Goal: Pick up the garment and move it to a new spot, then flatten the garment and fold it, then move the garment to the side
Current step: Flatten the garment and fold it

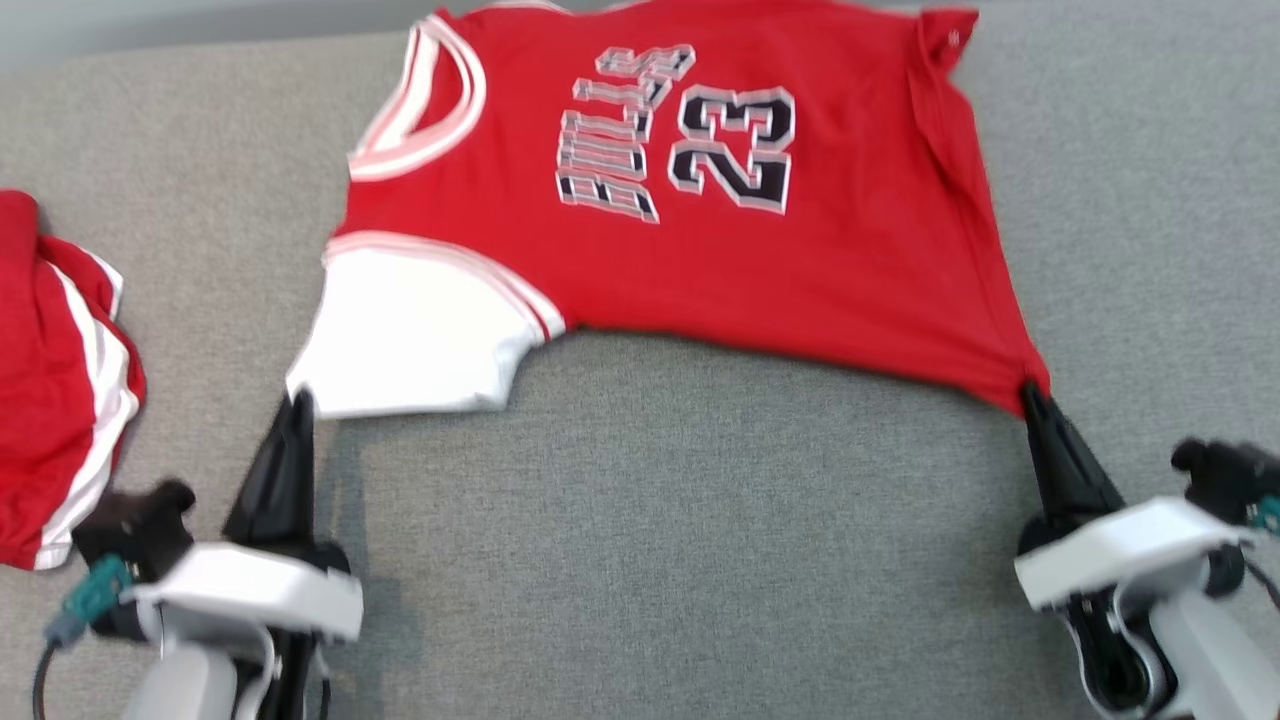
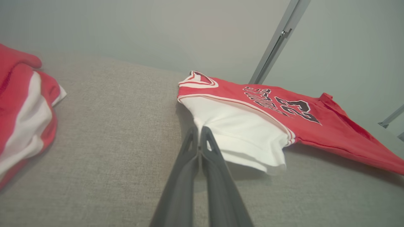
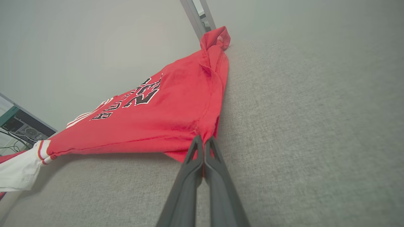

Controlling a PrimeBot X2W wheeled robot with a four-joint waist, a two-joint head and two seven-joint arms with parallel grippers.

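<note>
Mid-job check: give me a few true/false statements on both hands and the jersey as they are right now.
1. The left hand is shut on the white sleeve of the jersey. True.
2. The right hand hangs open, clear of the jersey. False: it is shut on a red hem corner.
3. The jersey is folded in half. False: it lies spread out, number 23 facing up.
4. A second red and white garment lies at the robot's left on the grey fabric surface. True.

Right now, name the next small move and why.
Probably drag it slightly back: the shut jaws pinch the red-and-white number-23 basketball jersey at both near corners, but its far right corner lies folded over on the grey fabric surface.
</note>
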